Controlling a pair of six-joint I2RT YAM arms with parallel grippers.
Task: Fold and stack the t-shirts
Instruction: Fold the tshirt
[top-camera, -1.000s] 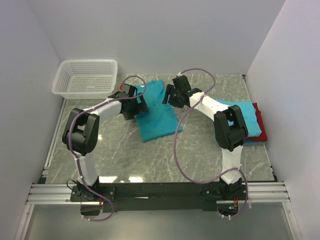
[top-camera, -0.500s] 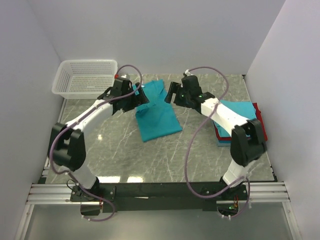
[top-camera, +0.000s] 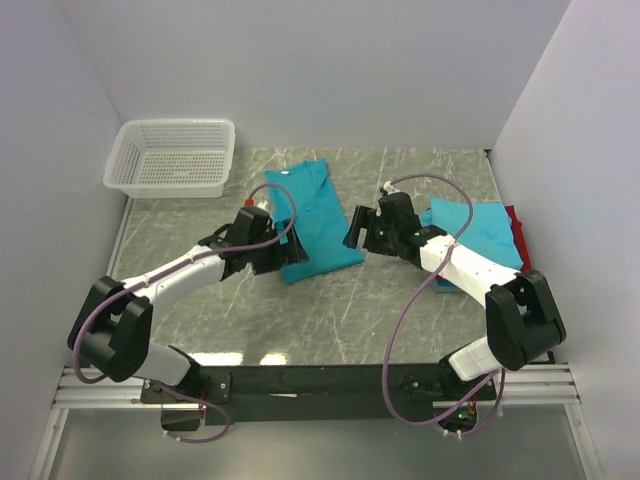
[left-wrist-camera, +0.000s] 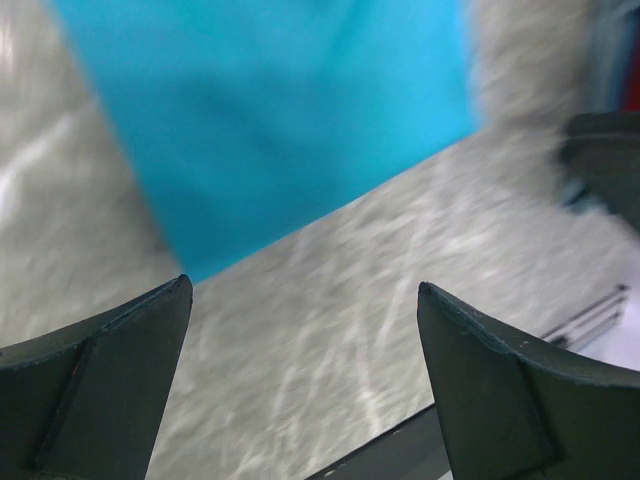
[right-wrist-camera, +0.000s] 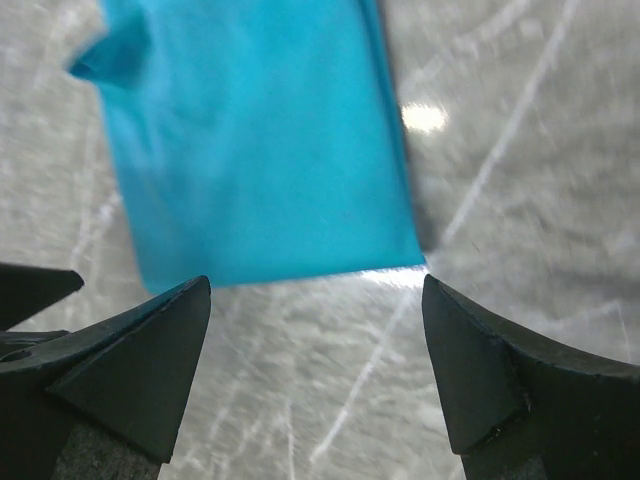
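**Desk:** What does the overhead view give that the wrist cameras miss?

**Photographer:** The whole layout. The teal t-shirt (top-camera: 312, 212) lies flat as a long, narrow shape in the middle of the tabletop (top-camera: 330, 310). The left hand (top-camera: 288, 255) is at its near left corner and the right hand (top-camera: 353, 231) just beside its right edge. A folded stack (top-camera: 490, 226) of t-shirts (teal on top, red showing at the edge) sits at the far right, partly behind the right arm. A white mesh basket (top-camera: 170, 155) stands in the back left corner.

**Desk:** And up close?

**Photographer:** Both hands are spread wide with nothing between the fingers. From the left wrist, the left hand (left-wrist-camera: 300, 290) is over bare marble, with the shirt's near edge just beyond the fingertips. From the right wrist, the right hand (right-wrist-camera: 315, 285) frames the shirt's near corner.

**Desk:** Room to move?

**Photographer:** Open marble lies between the shirt and the arm bases.
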